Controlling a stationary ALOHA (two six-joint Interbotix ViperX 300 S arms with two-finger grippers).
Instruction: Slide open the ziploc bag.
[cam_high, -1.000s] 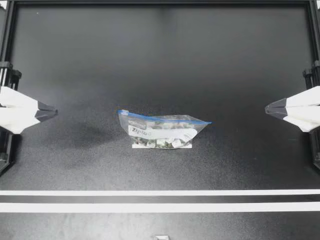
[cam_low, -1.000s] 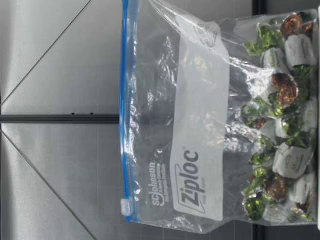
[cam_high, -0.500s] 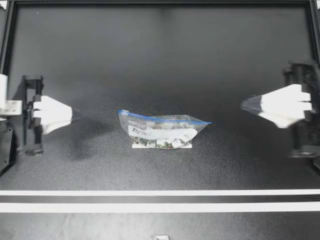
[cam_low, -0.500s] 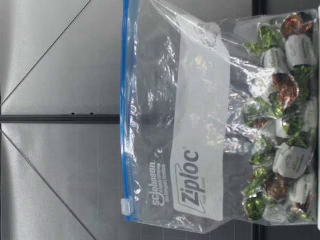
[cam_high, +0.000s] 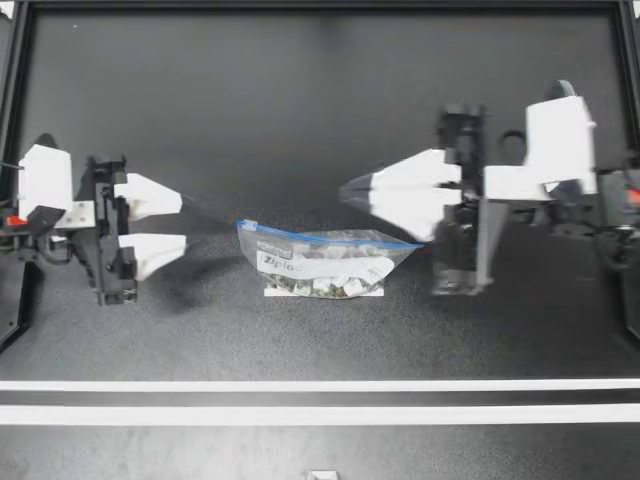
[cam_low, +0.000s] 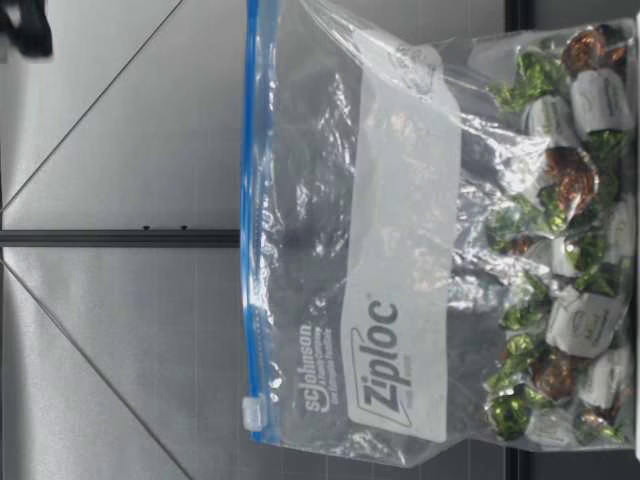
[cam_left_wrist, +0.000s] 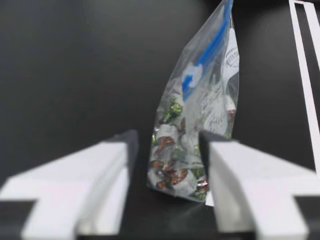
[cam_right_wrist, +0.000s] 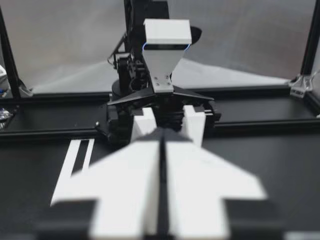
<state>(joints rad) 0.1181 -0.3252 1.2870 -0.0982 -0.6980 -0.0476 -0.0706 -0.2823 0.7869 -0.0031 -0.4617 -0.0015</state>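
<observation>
A clear ziploc bag full of wrapped candies stands upright at the table's middle. Its blue zip strip runs along the top, with the white slider at the left end. My left gripper is open, level with the bag and a short way left of the slider end. In the left wrist view the bag and slider lie just ahead of the left gripper, untouched. My right gripper is shut and empty, its tip just beyond the zip's right half. The low view shows the bag with its slider.
Two white tape lines cross the table near its front edge. A white strip lies under the bag. The black frame borders the table. A dark arm part shows high above the table in the low view.
Both arms have swung in from the table's sides toward the bag. The left gripper has opened. The bag has not moved.
</observation>
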